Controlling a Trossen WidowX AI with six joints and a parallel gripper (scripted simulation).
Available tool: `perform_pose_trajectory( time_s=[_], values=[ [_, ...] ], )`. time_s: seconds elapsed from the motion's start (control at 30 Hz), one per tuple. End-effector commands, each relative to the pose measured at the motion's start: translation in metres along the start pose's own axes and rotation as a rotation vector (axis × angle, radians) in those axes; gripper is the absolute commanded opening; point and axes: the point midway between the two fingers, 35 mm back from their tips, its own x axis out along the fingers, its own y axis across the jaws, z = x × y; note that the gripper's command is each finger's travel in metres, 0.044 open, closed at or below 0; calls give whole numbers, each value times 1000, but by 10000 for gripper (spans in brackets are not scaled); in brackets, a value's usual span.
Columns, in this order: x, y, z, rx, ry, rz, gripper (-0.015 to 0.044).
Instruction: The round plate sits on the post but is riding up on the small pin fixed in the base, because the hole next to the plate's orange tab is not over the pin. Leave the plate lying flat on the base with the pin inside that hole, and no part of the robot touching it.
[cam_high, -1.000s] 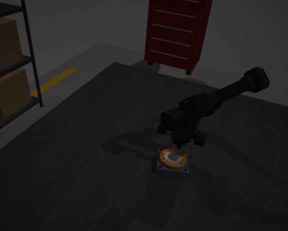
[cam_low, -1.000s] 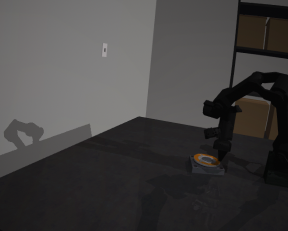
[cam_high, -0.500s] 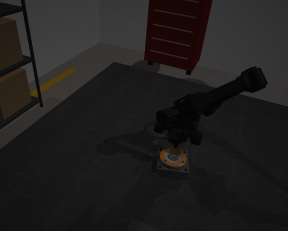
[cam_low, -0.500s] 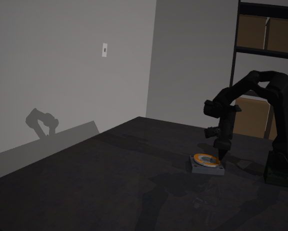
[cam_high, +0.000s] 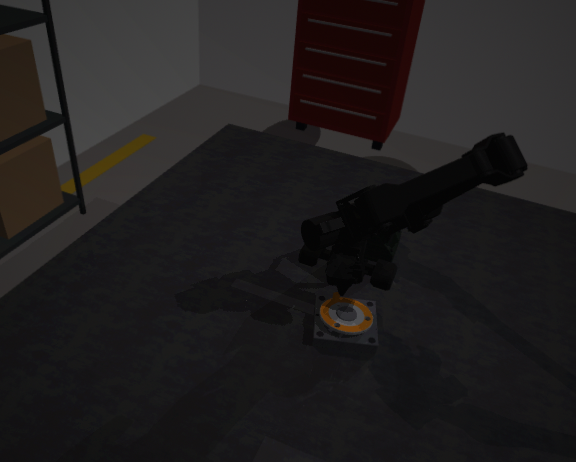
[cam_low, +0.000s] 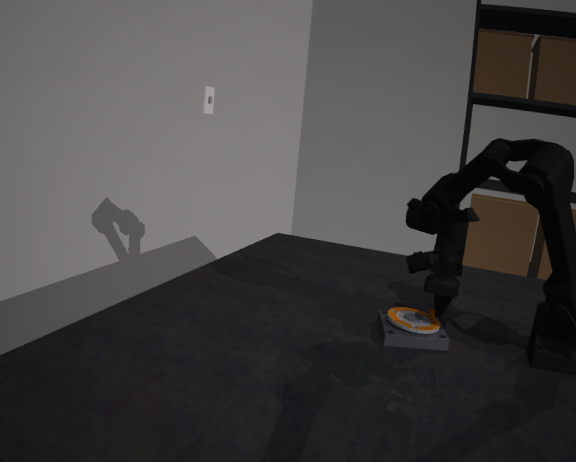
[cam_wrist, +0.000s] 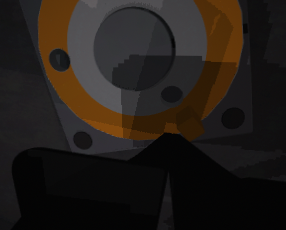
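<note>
Pincer, shut, tip at plate's orange tab.

Workshop: red tool chest, shelving with boxes.

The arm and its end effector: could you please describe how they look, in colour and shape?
The arm is matte black throughout, built of chunky rounded links with bulky joints. The end effector is black too, its fingers tapering together to a narrow point. No cables or markings are discernible in the dim light.

Orange-ringed round plate lies tilted on grey base.
</note>
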Motion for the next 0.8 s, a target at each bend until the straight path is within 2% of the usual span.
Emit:
perform_pose_trajectory(
  time_s=[0.0,0.77],
  values=[
    [-1,-7,5,-9,-4,-7,0],
    [-6,-22,26,-10,-5,-8,0]
  ],
)
